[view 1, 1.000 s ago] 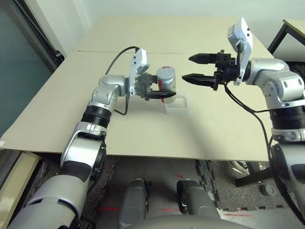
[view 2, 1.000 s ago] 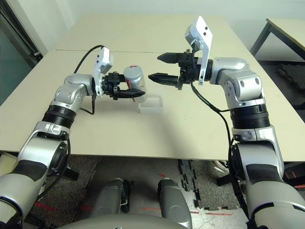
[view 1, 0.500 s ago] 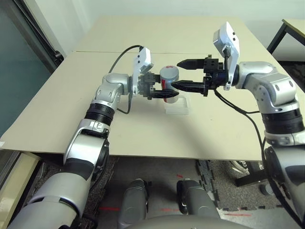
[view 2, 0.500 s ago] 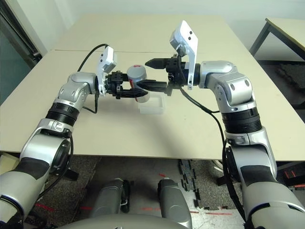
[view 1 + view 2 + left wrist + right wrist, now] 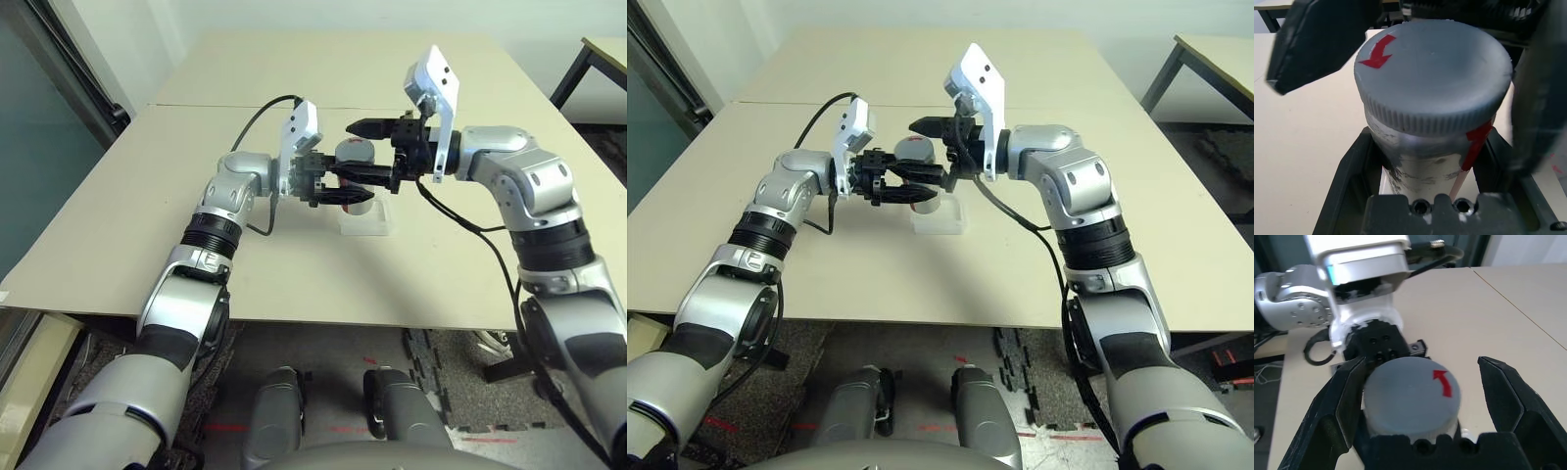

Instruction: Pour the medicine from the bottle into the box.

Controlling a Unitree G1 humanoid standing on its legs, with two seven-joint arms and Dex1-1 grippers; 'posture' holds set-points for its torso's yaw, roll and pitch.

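- Table: flat, matte beige top, with a thin seam line running across its far part.
- Left gripper: black fingers clamped on the body of the bottle, holding it above the table just over the near-left edge of the box.
- Right gripper: black tapered fingers spread apart, one on each side of the cap; in the right wrist view one finger lies against the cap's side, the other stands clear of it.
- Box: small, shallow, square tray of clear plastic, resting on the table directly below the two grippers. Contents cannot be made out.
- Bottle: small cylinder, silver-grey metallic body with scuffed dark patches and a red vertical stripe down one side. Held roughly upright, cap uppermost.
- Cap: round, grey, smooth matte top with a ribbed rim, marked with a red arrow; seated on the bottle, closed.
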